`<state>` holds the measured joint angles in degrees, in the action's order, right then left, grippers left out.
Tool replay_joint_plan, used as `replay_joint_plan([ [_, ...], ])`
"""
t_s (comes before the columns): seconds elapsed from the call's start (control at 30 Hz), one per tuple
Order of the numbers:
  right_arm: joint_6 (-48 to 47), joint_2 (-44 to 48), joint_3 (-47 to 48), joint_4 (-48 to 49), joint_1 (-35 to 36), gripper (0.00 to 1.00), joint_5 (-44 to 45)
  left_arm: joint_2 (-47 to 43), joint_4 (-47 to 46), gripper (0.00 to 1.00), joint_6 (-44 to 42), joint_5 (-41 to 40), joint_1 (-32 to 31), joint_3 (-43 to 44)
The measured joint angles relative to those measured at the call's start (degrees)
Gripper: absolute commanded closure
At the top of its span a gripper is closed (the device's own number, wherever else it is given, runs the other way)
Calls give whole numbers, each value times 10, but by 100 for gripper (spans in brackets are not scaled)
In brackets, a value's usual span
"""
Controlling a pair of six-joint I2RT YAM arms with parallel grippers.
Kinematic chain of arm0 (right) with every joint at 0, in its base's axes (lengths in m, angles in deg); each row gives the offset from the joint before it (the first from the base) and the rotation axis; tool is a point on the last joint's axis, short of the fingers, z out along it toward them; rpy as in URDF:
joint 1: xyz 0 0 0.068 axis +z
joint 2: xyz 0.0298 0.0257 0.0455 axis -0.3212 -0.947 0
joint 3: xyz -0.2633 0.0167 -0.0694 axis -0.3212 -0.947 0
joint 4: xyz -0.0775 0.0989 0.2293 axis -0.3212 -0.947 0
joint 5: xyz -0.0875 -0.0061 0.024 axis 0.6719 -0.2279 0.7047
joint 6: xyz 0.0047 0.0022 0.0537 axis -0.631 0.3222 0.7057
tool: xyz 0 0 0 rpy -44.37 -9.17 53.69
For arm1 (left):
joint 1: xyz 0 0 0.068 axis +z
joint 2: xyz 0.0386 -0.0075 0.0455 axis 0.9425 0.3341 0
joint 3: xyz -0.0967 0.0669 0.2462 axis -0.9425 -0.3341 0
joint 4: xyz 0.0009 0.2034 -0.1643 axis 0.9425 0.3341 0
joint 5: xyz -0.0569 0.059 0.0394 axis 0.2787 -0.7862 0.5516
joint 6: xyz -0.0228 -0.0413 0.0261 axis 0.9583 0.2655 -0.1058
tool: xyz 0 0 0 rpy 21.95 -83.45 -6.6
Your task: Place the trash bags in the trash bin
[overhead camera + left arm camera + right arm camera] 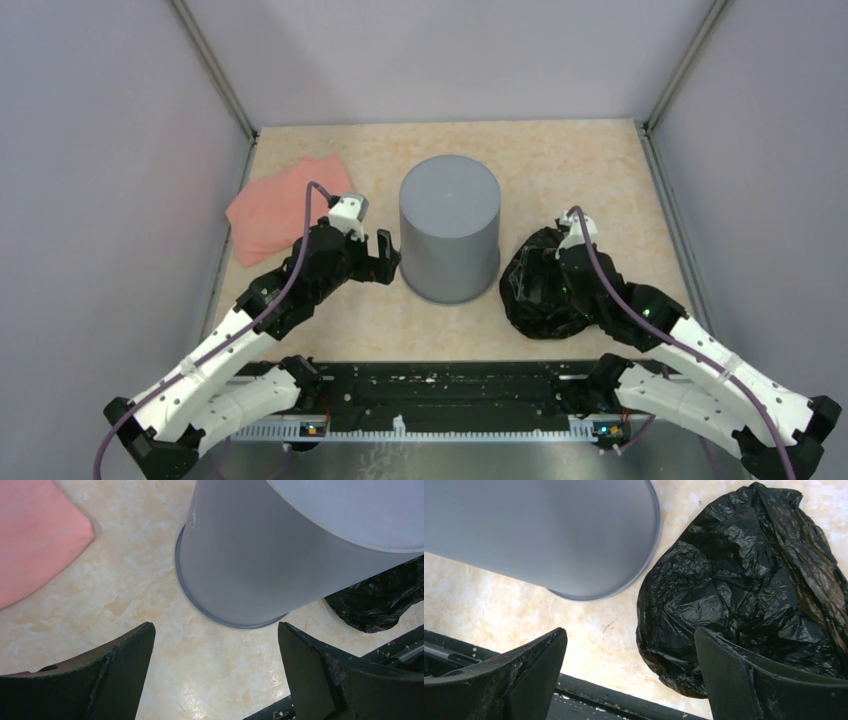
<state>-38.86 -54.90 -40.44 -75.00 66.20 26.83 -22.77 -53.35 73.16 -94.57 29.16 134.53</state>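
Here, the right gripper hangs wide open and empty. Just ahead of it lies the crumpled, glossy black plastic trash bag, beside the smooth grey round plastic bin. The left gripper, equally wide, faces the bin's left side. The bin looks mouth-down, so the bag may simply slide off.

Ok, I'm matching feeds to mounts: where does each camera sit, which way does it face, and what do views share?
Top external: above and behind the arms, looking down on the table; both arms show.
Left wrist: on the left arm, facing down at the trash bin and pink cloth; its open fingers frame the bottom.
Right wrist: on the right arm, facing down at the trash bag; its open fingers show.
Shared: both wrist views catch bin and bag.
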Motion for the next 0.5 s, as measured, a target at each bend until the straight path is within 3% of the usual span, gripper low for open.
replay_joint_plan([
  [0.33, 15, -8, -6, 26, 0, 1, -11, 1, -4, 1, 0, 20, 0, 7],
  [0.5, 19, -10, -13, 37, 0, 1, -16, 39, -4, 1, -5, 15, 0, 83],
])
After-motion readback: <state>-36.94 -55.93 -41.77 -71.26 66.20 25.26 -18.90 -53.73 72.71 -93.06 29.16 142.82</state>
